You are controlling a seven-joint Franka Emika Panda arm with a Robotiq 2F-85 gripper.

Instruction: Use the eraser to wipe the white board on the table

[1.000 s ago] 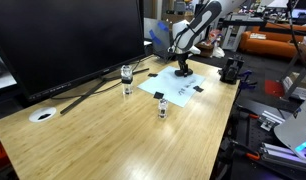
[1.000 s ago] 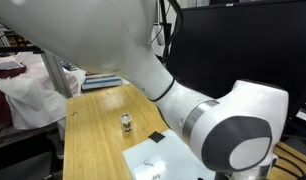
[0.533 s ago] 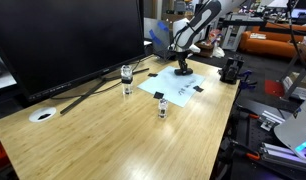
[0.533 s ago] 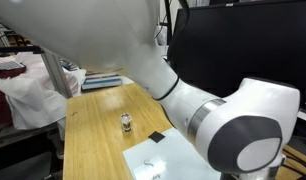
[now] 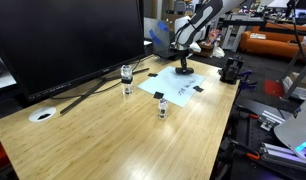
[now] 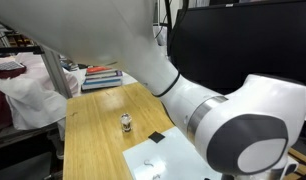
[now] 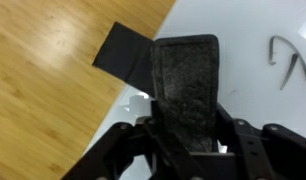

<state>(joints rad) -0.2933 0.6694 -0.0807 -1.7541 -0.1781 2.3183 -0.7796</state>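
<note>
In the wrist view the black oblong eraser (image 7: 188, 75) stands lengthwise between my jaws, and my gripper (image 7: 188, 128) is shut on it. It rests at the far edge of the white board (image 7: 258, 110), which carries a few dark marks (image 7: 288, 60). In an exterior view the gripper (image 5: 182, 66) points down onto the far end of the white board (image 5: 171, 88) on the wood-grain table (image 5: 123, 135). Where my arm fills an exterior view, only a corner of the white board (image 6: 158, 160) shows.
A flat black piece (image 7: 123, 55) lies at the board's corner. Two small glass jars (image 5: 127, 78) (image 5: 162, 107) stand beside the board. A round white disc (image 5: 41, 115) lies near a big dark monitor (image 5: 68, 40). Cables run across the table.
The jaws have closed on the eraser. The arm has barely moved and the board lies as before.
</note>
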